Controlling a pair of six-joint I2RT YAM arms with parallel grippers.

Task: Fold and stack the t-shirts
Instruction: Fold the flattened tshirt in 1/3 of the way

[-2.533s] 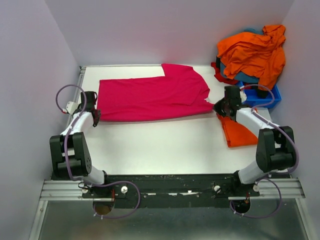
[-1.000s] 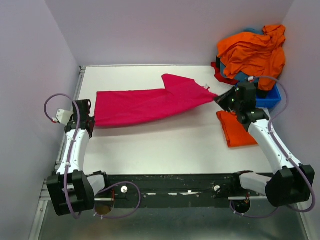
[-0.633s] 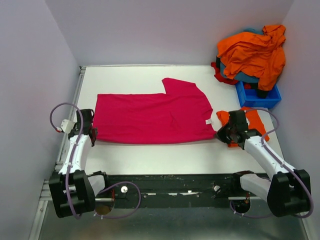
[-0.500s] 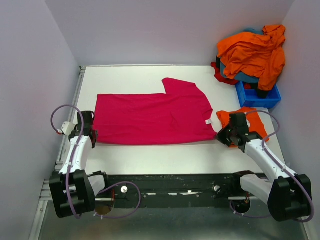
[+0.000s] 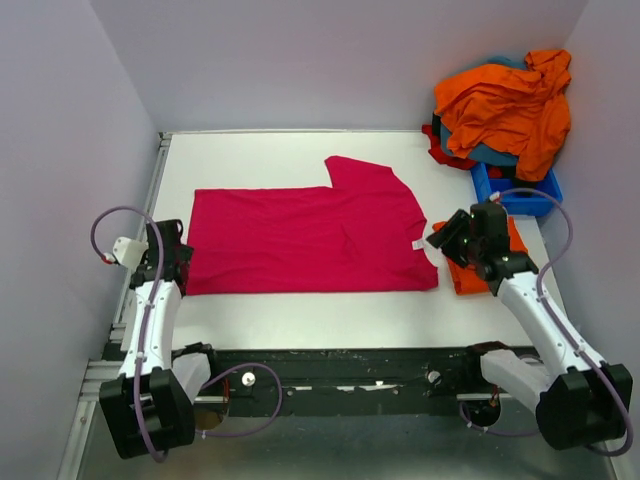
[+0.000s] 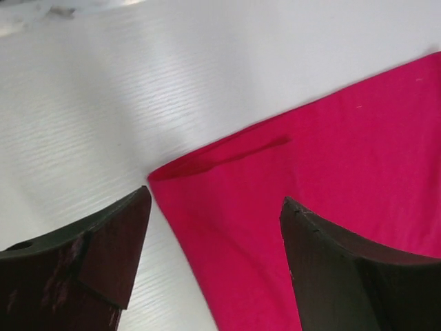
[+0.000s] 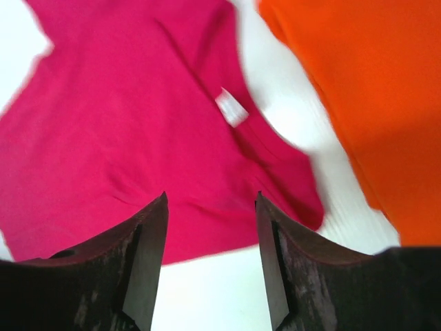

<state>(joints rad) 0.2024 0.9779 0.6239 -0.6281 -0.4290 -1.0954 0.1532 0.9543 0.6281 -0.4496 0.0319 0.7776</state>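
Magenta-pink short-sleeved cloth t-shirt (image 5: pixel 310 240) is spread flat mid-table on the white table (image 5: pixel 300 320), hem left, collar with its white neck label (image 7: pixel 231 107) right. My left gripper (image 6: pixel 213 207) hovers over the near-left hem corner, jaws wide apart, empty. My right gripper (image 7: pixel 210 203) hangs above the collar end, jaws parted, holding nothing. A folded orange t-shirt (image 7: pixel 365 89) lies just right of the collar. A heap of orange and teal t-shirts (image 5: pixel 505 100) sits on the blue plastic bin (image 5: pixel 530 200), far right.

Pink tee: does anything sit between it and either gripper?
Nothing visible does. The left gripper hangs open over the near left corner of the pink tee, and the right gripper hangs open over its collar end. The folded orange tee lies to the right of that gripper, not in between.
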